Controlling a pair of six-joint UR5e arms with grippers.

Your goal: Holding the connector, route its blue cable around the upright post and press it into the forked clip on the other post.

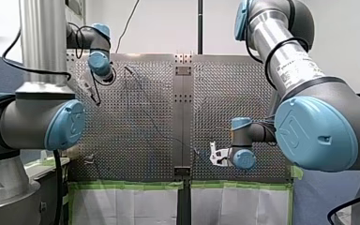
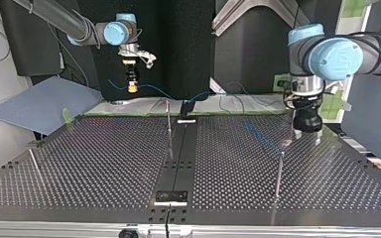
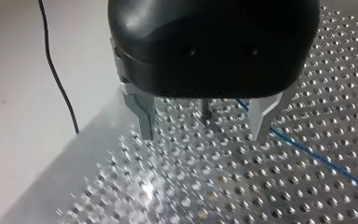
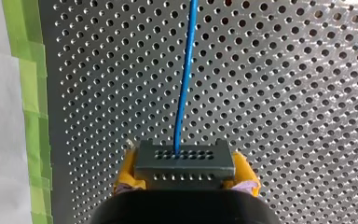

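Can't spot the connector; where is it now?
Right wrist view: the connector is clamped between my right claw's yellow pads, above the perforated table, blue cable running ahead.

A middle post (image 2: 169, 130) and a nearer post (image 2: 279, 176) rise from the table (image 2: 104, 168), open room between them

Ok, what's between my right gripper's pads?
The grey connector, gripped between the yellow pads, blue cable leading out ahead of it. The right wrist view shows it.

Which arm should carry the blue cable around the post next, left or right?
Right. My right gripper holds the connector, blue cable leading from it; my left gripper is open and empty.
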